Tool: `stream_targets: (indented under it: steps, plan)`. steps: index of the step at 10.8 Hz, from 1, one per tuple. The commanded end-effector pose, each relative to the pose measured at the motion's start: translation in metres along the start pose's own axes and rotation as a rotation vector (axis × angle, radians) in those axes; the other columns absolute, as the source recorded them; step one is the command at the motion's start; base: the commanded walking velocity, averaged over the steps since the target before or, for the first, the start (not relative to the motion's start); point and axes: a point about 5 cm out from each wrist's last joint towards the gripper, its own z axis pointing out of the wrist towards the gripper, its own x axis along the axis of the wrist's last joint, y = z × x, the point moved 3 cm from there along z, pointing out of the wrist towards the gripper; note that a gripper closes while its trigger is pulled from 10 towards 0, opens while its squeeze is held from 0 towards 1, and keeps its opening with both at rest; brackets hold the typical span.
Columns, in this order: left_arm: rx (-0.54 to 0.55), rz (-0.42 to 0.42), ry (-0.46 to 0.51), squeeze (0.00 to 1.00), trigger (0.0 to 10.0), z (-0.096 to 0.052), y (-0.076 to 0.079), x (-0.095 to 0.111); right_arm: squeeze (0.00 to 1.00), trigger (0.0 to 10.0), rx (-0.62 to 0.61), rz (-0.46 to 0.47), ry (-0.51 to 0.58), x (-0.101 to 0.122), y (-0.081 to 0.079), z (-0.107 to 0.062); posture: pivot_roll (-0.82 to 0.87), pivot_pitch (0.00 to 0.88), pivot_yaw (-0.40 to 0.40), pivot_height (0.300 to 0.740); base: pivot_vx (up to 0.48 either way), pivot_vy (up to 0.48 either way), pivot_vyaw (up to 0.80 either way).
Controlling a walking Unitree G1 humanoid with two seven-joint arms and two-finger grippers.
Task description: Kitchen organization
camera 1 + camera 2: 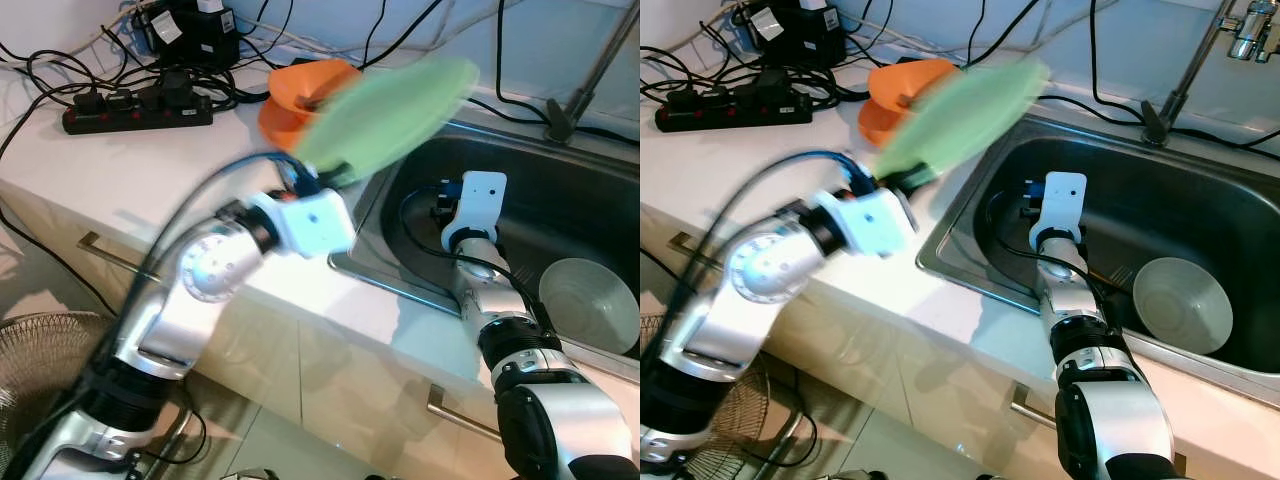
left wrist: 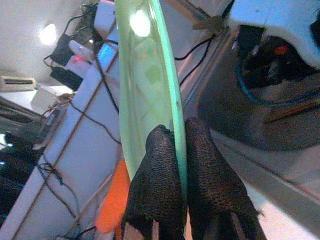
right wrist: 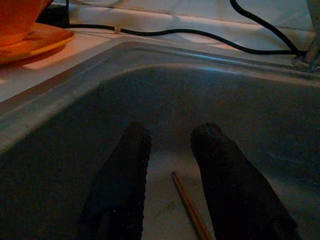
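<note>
**Green plate on the move**

My left pincer (image 2: 172, 165) is clenched on the rim of the green plate (image 1: 385, 110). I hold it up over the edge of the counter (image 1: 120, 170), between the orange dishes (image 1: 300, 95) and the sink (image 1: 1200, 215). I think I am carrying it to a new spot. Next I need a steady, slow set-down.

My right pincer (image 3: 170, 175) is down in the sink, fingers apart, over a thin stick (image 3: 187, 205). A white bowl (image 1: 1180, 305) sits farther in. Far back on the white counter are a power strip (image 1: 135, 110) and black cables.

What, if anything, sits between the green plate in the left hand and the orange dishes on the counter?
Nothing visible does. The left hand holds the green plate in the air just above the orange dishes, with only open air between them.
</note>
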Motion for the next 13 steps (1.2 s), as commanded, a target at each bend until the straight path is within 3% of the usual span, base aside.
stream_targets:
  steps: [1,2,4,5,7,8,10,13]
  plan:
    - [0.026,-0.012,0.003,0.00,10.0,0.000,-0.003,0.002,0.00,10.0,-0.015,-0.010,-0.083,-0.027,0.007,-0.009,0.18,0.051,0.029,0.740,0.000,0.000,0.00]
    - [0.037,0.004,0.001,0.00,10.0,0.005,-0.004,0.000,0.00,10.0,-0.020,-0.010,-0.082,-0.027,0.009,-0.009,0.18,0.046,0.030,0.740,0.000,0.000,0.00]
    - [0.066,0.104,0.106,0.00,10.0,0.013,-0.010,0.018,0.00,10.0,-0.028,-0.011,-0.074,-0.026,0.011,-0.009,0.17,0.035,0.033,0.740,0.000,0.000,0.00]
    - [0.011,0.201,0.096,0.00,10.0,0.022,-0.004,0.019,0.00,10.0,-0.036,-0.012,-0.068,-0.024,0.013,-0.008,0.15,0.021,0.039,0.740,0.000,0.000,0.00]
    - [-0.019,0.249,0.066,0.00,10.0,0.030,-0.001,0.012,0.00,10.0,-0.058,-0.010,-0.057,-0.022,0.019,-0.008,0.14,0.011,0.048,0.740,0.000,0.000,0.00]
    - [-0.055,0.297,0.017,0.00,10.0,0.032,0.004,-0.003,0.00,10.0,-0.088,0.022,-0.047,-0.018,0.027,-0.007,0.12,0.006,0.052,0.740,0.000,0.000,0.00]
    - [-0.045,0.315,-0.039,0.00,10.0,0.029,0.005,-0.023,0.00,10.0,-0.135,0.013,-0.026,-0.012,0.046,-0.006,0.11,0.003,0.051,0.740,0.000,0.000,0.00]
    - [-0.020,0.343,-0.048,0.00,10.0,0.028,0.002,-0.028,0.00,10.0,-0.226,-0.006,-0.034,-0.014,0.079,-0.010,0.11,0.003,0.048,0.740,0.000,0.000,0.00]
